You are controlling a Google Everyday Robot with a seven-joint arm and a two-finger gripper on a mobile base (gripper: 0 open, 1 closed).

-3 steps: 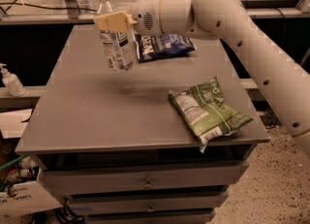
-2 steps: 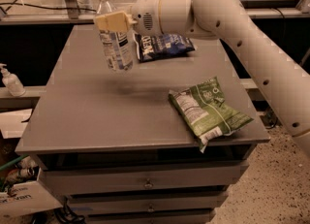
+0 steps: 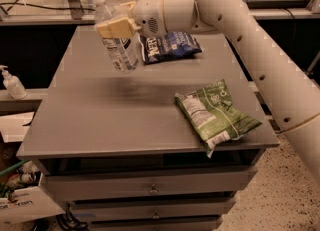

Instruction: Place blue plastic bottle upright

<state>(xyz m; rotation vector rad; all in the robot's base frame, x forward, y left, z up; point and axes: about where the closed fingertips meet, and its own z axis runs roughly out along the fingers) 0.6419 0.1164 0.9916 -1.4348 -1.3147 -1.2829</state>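
The blue plastic bottle (image 3: 119,42) is clear with a white cap and a white-and-blue label. It hangs above the back left part of the grey cabinet top (image 3: 100,120), cap up and tilted slightly left. My gripper (image 3: 116,23) is shut on the bottle's upper body, its tan fingers (image 3: 114,26) across the front of it. The white arm reaches in from the right. A faint shadow lies on the top below the bottle.
A dark blue chip bag (image 3: 167,46) lies at the back centre, just right of the bottle. A green snack bag (image 3: 215,114) lies near the front right corner. A white pump dispenser (image 3: 12,83) stands on a ledge at the left. Drawers (image 3: 150,187) sit below.
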